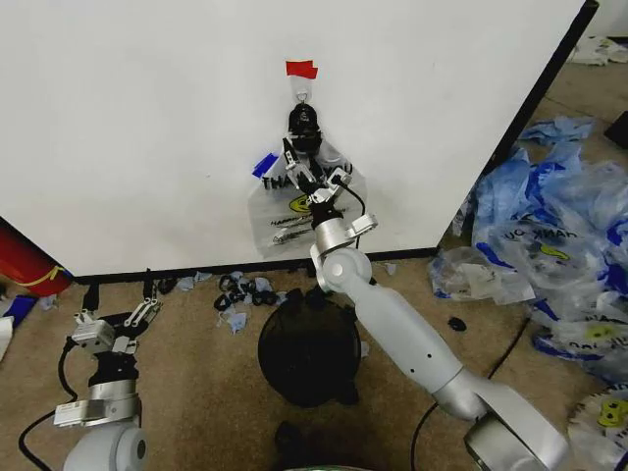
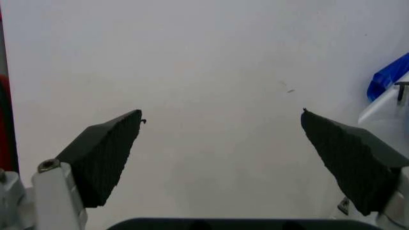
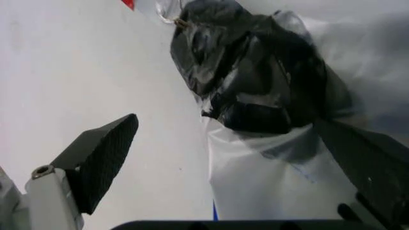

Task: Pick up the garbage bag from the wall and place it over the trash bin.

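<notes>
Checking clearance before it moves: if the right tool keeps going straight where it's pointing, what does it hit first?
Most likely the bag. The right tool is open and aimed at the bag's dark bunched top, hanging from the hook on the wall. The wall lies just behind, though depth is hard to judge.

We see the wall (image 1: 147, 128) as a smooth, matt white panel. The garbage bag (image 1: 280, 211) is thin, glossy, see-through plastic film, crinkled where it bunches dark near the small shiny metal hook (image 3: 181, 21). The trash bin (image 1: 309, 353) is matt black wire mesh. Both grippers' pads (image 2: 105, 153) look like black rubber with a fine ribbed texture, set on silvery metal.
</notes>
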You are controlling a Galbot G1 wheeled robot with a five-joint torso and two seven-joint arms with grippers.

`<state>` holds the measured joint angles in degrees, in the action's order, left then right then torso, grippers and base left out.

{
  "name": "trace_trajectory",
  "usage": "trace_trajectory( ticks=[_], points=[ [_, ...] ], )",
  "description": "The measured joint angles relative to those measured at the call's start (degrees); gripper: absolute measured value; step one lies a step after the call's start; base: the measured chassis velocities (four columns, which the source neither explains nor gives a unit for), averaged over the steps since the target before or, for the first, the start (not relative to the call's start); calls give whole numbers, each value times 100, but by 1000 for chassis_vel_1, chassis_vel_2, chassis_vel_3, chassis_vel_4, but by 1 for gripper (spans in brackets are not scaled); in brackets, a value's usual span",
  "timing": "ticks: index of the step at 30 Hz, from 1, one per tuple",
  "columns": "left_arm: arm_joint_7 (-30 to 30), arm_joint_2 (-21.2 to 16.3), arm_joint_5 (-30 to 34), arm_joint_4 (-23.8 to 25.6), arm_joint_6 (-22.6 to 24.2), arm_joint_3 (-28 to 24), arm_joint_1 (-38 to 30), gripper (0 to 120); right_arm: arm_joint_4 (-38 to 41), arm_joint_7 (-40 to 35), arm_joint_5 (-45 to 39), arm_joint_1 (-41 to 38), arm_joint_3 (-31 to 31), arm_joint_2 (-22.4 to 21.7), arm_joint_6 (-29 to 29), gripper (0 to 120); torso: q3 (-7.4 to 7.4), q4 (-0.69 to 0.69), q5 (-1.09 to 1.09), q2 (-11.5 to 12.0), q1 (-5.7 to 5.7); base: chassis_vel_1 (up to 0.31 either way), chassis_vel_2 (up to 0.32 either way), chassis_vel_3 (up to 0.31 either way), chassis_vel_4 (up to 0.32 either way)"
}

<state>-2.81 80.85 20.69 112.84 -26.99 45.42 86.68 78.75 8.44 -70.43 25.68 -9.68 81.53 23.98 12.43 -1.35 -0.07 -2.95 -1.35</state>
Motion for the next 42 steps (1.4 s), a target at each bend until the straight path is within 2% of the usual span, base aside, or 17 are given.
trace_trajectory(
  ticks=[26, 28, 33, 35, 38, 40, 42],
  points=[
    [-5, 52, -77, -221, -103, -120, -90, 98, 75, 47, 67, 37, 53, 78, 14, 97, 0, 0, 0, 0, 0, 0, 0, 0, 0],
    [-5, 50, -77, -238, -109, -122, -100, 98, 75, 48, 75, 41, 58, 81, 18, 94, 0, 0, 0, 0, 0, 0, 0, 0, 0],
    [-8, 72, -98, -293, -133, -140, -113, 98, -36, 84, 127, 26, 104, 96, 63, 72, 0, 0, 0, 0, 0, 0, 0, 0, 0],
    [-8, 79, -104, -297, -138, -141, -112, 98, -55, 91, 127, 20, 114, 95, 64, 69, 0, 0, 1, 0, 0, 0, 0, 0, 0],
    [-9, 108, -123, -305, -157, -143, -103, 98, -108, 103, 128, -5, 137, 95, 66, 58, 0, 0, 0, 0, 0, 0, 0, 0, 0],
    [-10, 135, -137, -305, -173, -143, -85, 98, -148, 114, 129, -29, 155, 103, 70, 47, 0, 0, 1, 0, 0, 0, 0, 0, 0],
    [-10, 145, -141, -305, -179, -143, -77, 98, -163, 121, 129, -39, 163, 109, 72, 44, 0, 0, 0, 0, 0, 0, 0, 0, 0]
  ],
)
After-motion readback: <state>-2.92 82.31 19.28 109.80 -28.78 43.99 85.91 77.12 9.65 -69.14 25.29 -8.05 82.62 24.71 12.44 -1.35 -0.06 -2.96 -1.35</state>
